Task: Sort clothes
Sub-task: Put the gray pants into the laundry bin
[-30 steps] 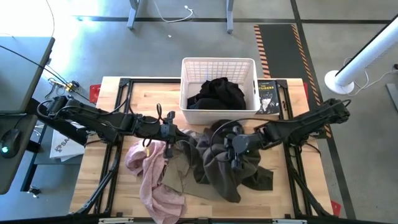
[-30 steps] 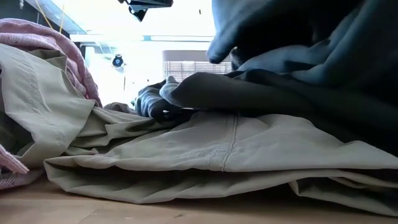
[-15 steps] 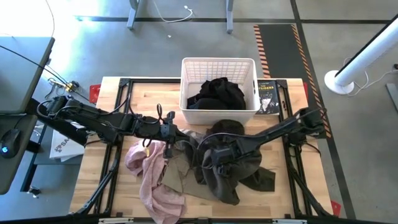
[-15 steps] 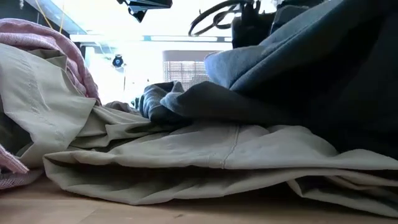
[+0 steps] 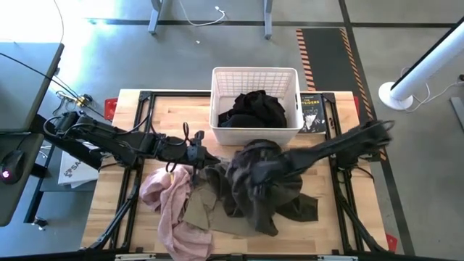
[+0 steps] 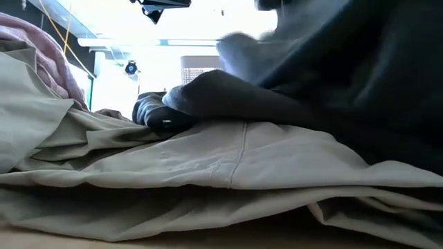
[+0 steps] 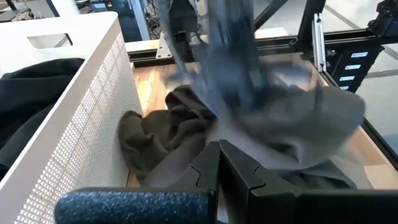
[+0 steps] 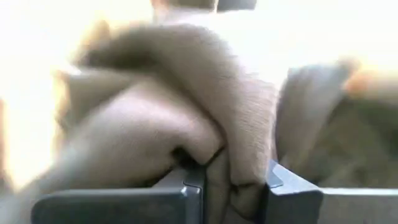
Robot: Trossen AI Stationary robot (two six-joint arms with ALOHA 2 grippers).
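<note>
The dark olive-brown garment (image 5: 264, 185) lies bunched at the table's middle, partly on the beige-khaki garment (image 5: 206, 212). The light pink garment (image 5: 168, 206) lies at the near left. The black garment (image 5: 254, 109) sits in the white basket (image 5: 254, 70). My right gripper (image 5: 246, 176) is shut on the olive garment and mostly in view on top of it. My left gripper (image 5: 198, 156) is shut and hovers just left of the pile, near the basket's near left corner. The left wrist view (image 7: 217, 152) shows nothing between its fingers. My right gripper pinches a bunched fold of the olive-brown garment (image 8: 233, 155) between its two fingers, several layers thick. The arm comes in from the table's right. The held part is raised, and the rest of the garment (image 6: 291, 104) drapes down onto the khaki garment (image 6: 208, 173).
The basket's lattice wall (image 7: 93, 93) stands close beside my left gripper. A dark book (image 5: 313, 112) lies to the right of the basket. Bare wood shows at the table's far left (image 5: 167, 109) and near right (image 5: 330, 225).
My right gripper has gone toward the table's left, dragging the olive garment with it. The bunch has shifted left. The khaki garment under it has slid left, and the pink garment has bunched up farther left.
</note>
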